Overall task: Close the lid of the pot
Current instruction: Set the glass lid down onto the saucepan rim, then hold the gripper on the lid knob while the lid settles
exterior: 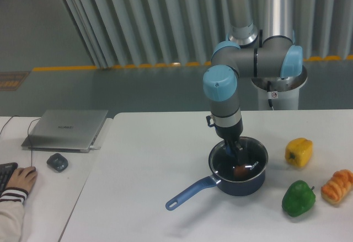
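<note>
The dark blue pot (242,186) stands on the white table right of centre. Its lighter-blue handle (190,192) points to the front left. The glass lid (255,152) with its silver rim lies over the pot's mouth, level with the rim. I cannot tell if it rests fully on the pot. My gripper (234,149) comes straight down onto the lid's middle. Its dark fingers are close together around the knob, which they hide. Something reddish (241,170) shows through the glass inside the pot.
A yellow pepper (299,152), a green pepper (298,198) and an orange bread-like item (338,186) lie right of the pot. A laptop (66,129), a mouse (57,162) and a person's hand (21,179) are on the left table.
</note>
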Available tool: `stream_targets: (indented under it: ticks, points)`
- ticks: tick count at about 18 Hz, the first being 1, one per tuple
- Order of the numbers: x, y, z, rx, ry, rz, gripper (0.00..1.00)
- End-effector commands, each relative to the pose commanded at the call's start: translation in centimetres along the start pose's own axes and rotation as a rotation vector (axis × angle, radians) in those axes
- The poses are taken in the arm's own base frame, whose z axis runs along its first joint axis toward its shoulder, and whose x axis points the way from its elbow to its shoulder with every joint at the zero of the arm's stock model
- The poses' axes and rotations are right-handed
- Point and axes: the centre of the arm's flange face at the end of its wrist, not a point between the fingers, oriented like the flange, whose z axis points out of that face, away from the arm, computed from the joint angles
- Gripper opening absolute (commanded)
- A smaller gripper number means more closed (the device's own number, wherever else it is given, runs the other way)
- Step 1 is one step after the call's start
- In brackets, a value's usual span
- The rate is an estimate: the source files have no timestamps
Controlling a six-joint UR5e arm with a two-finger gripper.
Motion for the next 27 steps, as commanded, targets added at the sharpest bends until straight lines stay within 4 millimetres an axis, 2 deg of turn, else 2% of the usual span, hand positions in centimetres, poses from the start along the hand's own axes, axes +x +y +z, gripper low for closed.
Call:
stream_targets:
  ticks: [12,23,27]
  points:
    - [0.4,0.1,-0.9,0.004,-0.012,0.001,1.00]
    - [0.3,0.1,-0.6,-0.004,-0.012,0.003,1.00]
    - [0.5,0.6,-1.8,0.007,-0.026,0.008,1.00]
